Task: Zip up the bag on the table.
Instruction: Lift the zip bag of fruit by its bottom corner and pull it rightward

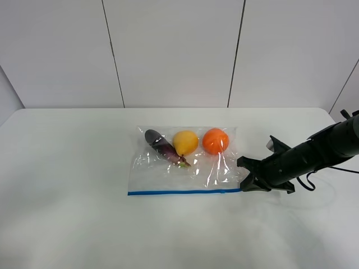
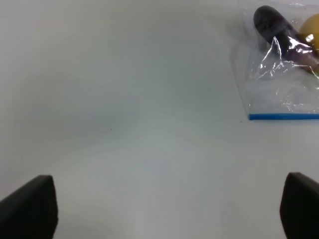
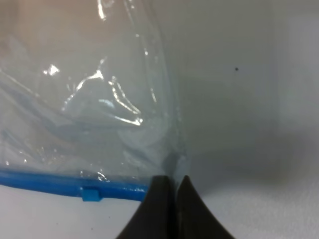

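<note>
So the right gripper (image 3: 174,188) pinches the bag (image 1: 185,162) at its near-right corner, and the left gripper (image 2: 167,209) gapes wide. Loads of open table (image 1: 67,179) off to the left.

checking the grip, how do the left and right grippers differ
The right gripper is shut on the bag's corner at the zip strip's end; the left gripper is open, holding nothing. The right touches the bag; the left hangs apart from it. Both have dark fingers.

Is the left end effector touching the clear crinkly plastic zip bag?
No, the left end effector hangs open over the plain white tabletop, and the clear crinkly plastic zip bag lies apart from it.
</note>
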`<state>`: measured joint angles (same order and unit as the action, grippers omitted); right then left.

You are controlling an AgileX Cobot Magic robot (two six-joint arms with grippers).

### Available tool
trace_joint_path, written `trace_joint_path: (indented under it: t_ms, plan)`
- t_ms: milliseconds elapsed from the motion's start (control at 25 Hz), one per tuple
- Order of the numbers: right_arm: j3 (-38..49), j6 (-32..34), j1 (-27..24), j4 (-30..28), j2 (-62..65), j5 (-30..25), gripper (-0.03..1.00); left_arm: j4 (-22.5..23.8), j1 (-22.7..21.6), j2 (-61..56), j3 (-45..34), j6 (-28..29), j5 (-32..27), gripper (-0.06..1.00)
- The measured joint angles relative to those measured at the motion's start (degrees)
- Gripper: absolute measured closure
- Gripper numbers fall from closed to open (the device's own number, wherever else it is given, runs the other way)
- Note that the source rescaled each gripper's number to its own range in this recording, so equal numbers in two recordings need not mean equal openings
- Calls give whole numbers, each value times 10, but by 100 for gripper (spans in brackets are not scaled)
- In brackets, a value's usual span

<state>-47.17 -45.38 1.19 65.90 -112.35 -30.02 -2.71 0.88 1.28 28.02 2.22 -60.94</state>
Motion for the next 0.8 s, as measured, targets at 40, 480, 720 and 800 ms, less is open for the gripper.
trace_joint_path:
  t_ms: [40, 480, 720, 800]
  plan:
    - [0, -4, 0, 0, 0, 0, 96, 0, 0, 0, 0, 0, 0, -6]
    - [-2, -25, 0, 2, 20, -12, 97, 0, 0, 0, 0, 0, 0, -6]
    - [-31, -28, 0, 12, 52, -62, 97, 0, 0, 0, 0, 0, 0, -6]
    - [-40, -28, 0, 16, 56, -76, 97, 0, 0, 0, 0, 0, 0, -6]
